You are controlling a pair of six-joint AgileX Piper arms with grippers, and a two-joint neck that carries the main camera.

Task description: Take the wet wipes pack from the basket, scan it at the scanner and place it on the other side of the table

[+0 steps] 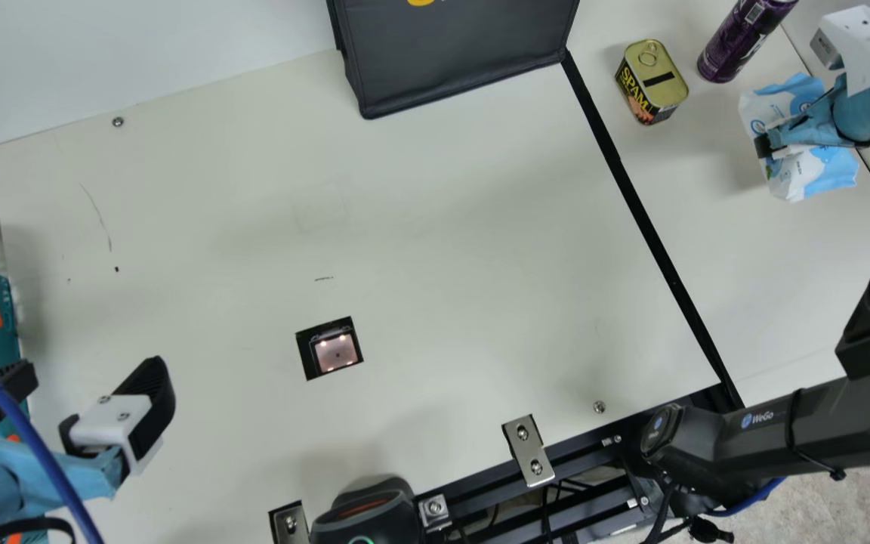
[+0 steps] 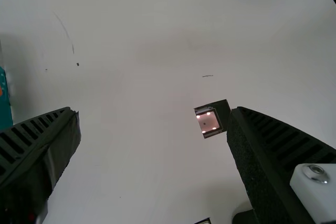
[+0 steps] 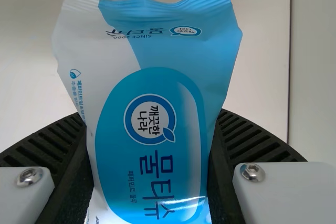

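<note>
Jaws of my R gripper [image 3: 149, 119] are clamped on the pack [image 1: 820, 172], one on each side, b/c it's soft & a squeeze from both sides should stop it slipping. Its wide front is turned to me, w/ one end poking out past my tips. It's over the black line [image 1: 631, 181], near the tin [image 1: 658, 75] & the can [image 1: 741, 41], prob b/c that's the side where done stuff goes. So I guess the scan at the scanner [image 1: 337, 352] is done & putting down is the step now. Can't tell if the pack touches the table [image 1: 480, 227]. Next I'd set it down, then let go slow, b/c a soft pack could flop & bump the tin. My L gripper [image 2: 154, 110] has its jaws wide apart w/ nothing in them, near the basket [image 1: 6, 313], prob b/c that's where it picks stuff up, & it's out of R's way there.
</note>
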